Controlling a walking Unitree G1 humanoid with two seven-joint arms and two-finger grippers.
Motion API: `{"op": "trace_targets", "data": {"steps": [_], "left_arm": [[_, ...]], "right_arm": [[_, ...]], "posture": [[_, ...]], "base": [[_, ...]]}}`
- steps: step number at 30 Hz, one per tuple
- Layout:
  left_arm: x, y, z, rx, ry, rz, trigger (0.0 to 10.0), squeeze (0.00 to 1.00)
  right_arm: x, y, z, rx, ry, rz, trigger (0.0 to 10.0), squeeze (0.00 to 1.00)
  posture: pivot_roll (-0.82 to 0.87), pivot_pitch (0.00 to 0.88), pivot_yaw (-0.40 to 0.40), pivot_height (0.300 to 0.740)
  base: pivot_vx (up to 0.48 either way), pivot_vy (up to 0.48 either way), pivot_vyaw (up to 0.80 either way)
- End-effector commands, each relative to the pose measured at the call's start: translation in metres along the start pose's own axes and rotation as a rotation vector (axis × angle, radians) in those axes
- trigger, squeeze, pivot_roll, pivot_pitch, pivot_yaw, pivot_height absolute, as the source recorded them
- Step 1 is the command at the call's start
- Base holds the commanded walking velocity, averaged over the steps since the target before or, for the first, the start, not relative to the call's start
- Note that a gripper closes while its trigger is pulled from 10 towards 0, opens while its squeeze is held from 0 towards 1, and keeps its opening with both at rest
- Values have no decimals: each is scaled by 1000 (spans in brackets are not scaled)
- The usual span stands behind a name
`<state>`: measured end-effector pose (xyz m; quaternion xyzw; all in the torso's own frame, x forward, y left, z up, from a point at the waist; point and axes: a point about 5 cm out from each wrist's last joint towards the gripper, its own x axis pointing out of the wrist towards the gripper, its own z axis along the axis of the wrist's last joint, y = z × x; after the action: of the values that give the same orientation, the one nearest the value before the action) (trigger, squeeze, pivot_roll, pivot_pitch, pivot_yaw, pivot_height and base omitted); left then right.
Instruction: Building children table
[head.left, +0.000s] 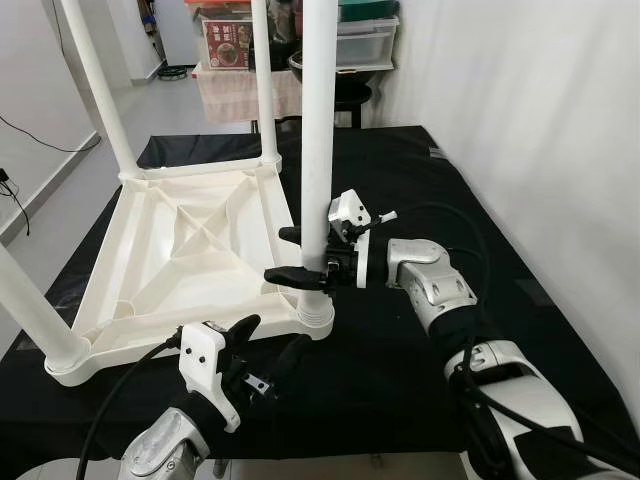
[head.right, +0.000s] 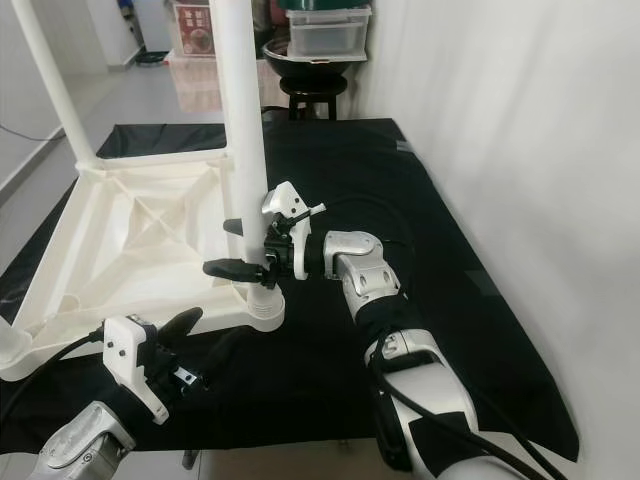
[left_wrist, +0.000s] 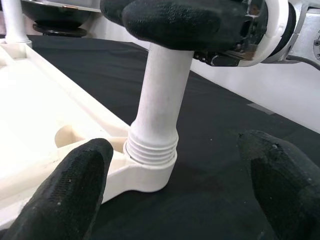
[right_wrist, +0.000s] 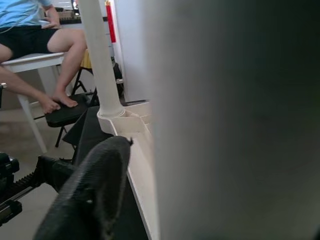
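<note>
- Right gripper (head.left: 298, 256): jaws stand open around the near-right leg (head.left: 318, 150) low on its shaft, one black finger on each side, just above the threaded collar.
- That leg stands upright, long axis vertical, foot end up and out of frame. Its threaded base sits in the corner socket (left_wrist: 150, 172) of the white tabletop (head.left: 190, 250); in the left wrist view the threads (left_wrist: 151, 148) show at the socket mouth.
- Left gripper (head.left: 268, 348): jaws spread, holding nothing. It hovers low over the black surface (head.left: 400, 350), just in front of that corner socket, fingers pointing at the leg base. Left wrist view has one fingertip (left_wrist: 75, 190) on each side of the socket, both apart from it.
- Tabletop lies upside down on the surface, ribbed underside up, diagonal ribs crossing at centre. Its open underside holds nothing loose.
- Other legs are seated and upright: far-left leg (head.left: 95, 80), far-right leg (head.left: 264, 80), near-left leg (head.left: 35, 305) tilted in view by the camera angle.
- Right arm (head.left: 440, 290) reaches in from the right, cable looping over the forearm.
- Right wrist view: the leg between the open jaws is a blurred grey mass close up, one black finger beside it; past it another leg in its socket, and a seated person's legs (right_wrist: 45, 55) with feet on a dark stool.
- Background: stacked storage boxes (head.left: 360, 40) and a dark bowl on a stool beyond the surface's far edge.
</note>
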<state>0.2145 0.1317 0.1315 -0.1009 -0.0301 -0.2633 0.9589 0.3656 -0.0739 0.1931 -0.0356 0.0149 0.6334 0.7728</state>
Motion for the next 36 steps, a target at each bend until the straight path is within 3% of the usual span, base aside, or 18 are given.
{"op": "trace_targets", "data": {"steps": [1, 5, 9, 11, 12, 13, 15, 16, 17, 18, 19, 21, 24, 25, 27, 28, 35, 36], "left_arm": [[-1, -1, -3, -13, 17, 2, 10000, 0], [-1, -2, -3, -13, 17, 2, 10000, 0], [-3, -3, -1, -15, 15, 1, 10000, 0], [-4, -3, -1, -17, 15, 0, 10000, 0], [-4, -3, -1, -17, 15, 0, 10000, 0], [-6, -3, 0, -16, 16, -1, 10000, 0], [-6, -3, 0, -16, 16, -1, 10000, 0], [-7, -3, 0, -15, 19, -1, 10000, 0], [-7, -3, 0, -15, 19, -1, 10000, 0], [-8, -2, 0, -14, 23, -1, 10000, 0], [-8, -2, 0, -16, 26, -3, 10000, 0], [-8, -2, 0, -16, 33, -11, 10000, 0], [-7, -2, -1, -13, 37, -15, 10000, 0], [-7, -1, -1, 1, 40, -3, 10000, 0], [-7, -1, -1, 11, 46, 2, 10000, 0], [-7, -1, -2, 17, 50, 5, 10000, 0], [-6, -2, -4, 44, 67, -9, 10000, 0], [-5, -2, -4, 53, 68, -6, 10000, 0]], "right_arm": [[3, 1, -3, 4, 4, 28, 0, 0], [-3, -1, -7, 11, 3, -13, 0, 0], [-19, -2, -19, -2, 12, -112, 0, 0], [-27, 2, -37, 56, 46, -231, 0, 0], [-27, 2, -37, 56, 46, -231, 0, 0], [-22, 17, -60, 154, 100, -480, 0, 0], [-22, 17, -60, 154, 100, -480, 0, 0], [-19, 36, -72, 166, 160, -643, 0, 0], [-19, 36, -72, 166, 160, -643, 0, 0], [-15, 46, -74, 133, 177, -714, 0, 0], [-14, 44, -72, 121, 175, -777, 0, 0], [-10, 34, -69, 104, 166, -781, 0, 0], [-8, 31, -69, 102, 171, -784, 0, 0], [-6, 28, -65, 97, 173, -802, 10000, 0], [-5, 26, -61, 94, 158, -792, 10000, 0], [-6, 26, -57, 93, 150, -791, 10000, 1000], [2, 27, -27, 91, -2, -513, 10000, 1000], [1, 25, -23, 84, -17, -457, 10000, 941]], "posture": [[-6, 0, -29, 740], [-9, 1, -28, 740], [-10, 19, -28, 740], [-13, 26, -36, 740], [-13, 26, -36, 740], [-9, 41, -39, 740], [-9, 41, -39, 740], [-8, 46, -28, 740], [-8, 46, -28, 740], [-21, 43, -18, 740], [-30, 32, -12, 740], [-11, 26, -31, 740], [-14, 26, -27, 740], [-7, 21, -22, 740], [-8, 17, -17, 740], [-9, 17, -17, 740], [-8, 3, -9, 740], [-5, 0, -11, 740]], "base": [[0, 0, 0], [0, 0, 0], [0, 0, 0], [0, 0, 0], [0, 0, 0], [0, 0, 0], [0, 0, 0], [0, 0, 0], [0, 0, 0], [0, 0, 0], [0, 0, 0], [0, 0, 0], [0, 0, 0], [0, 0, 0], [0, 0, 0], [0, 0, 0], [0, 0, 0], [0, 0, 0]]}}
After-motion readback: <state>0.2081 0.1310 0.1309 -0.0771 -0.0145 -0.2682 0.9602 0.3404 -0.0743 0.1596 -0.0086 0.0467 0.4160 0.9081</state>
